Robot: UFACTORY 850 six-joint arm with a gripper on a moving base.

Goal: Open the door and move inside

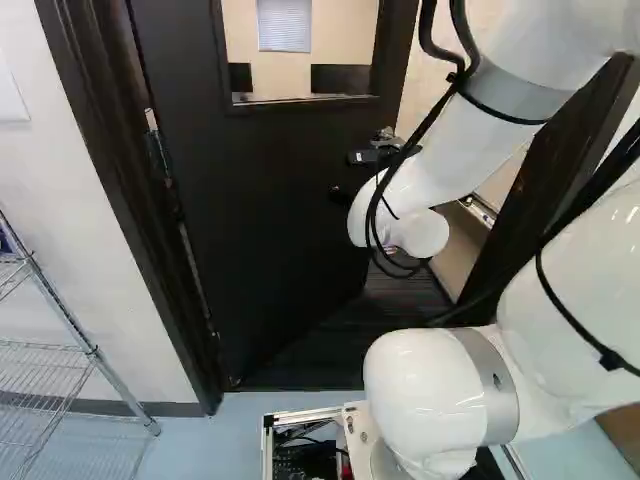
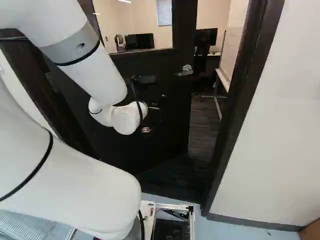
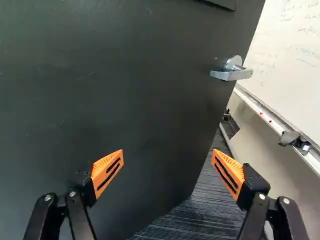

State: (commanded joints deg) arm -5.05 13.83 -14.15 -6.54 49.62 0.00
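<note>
at the left of the left base view we have a wire rack, then the hinge-side door frame. next comes the door, ajar, leaning away from us into the room. our gripper is spread wide with nothing pinched, one finger in front of the door's face, the other over the strip of floor past its edge; whether either touches, we can't tell. farther ahead, the lever handle sits ungripped near the free edge, and rightmost stands the other door frame. we judge the unlatching done and widening the gap in hand: next we'd push the door inward, then drive through, minding both sides.
</note>
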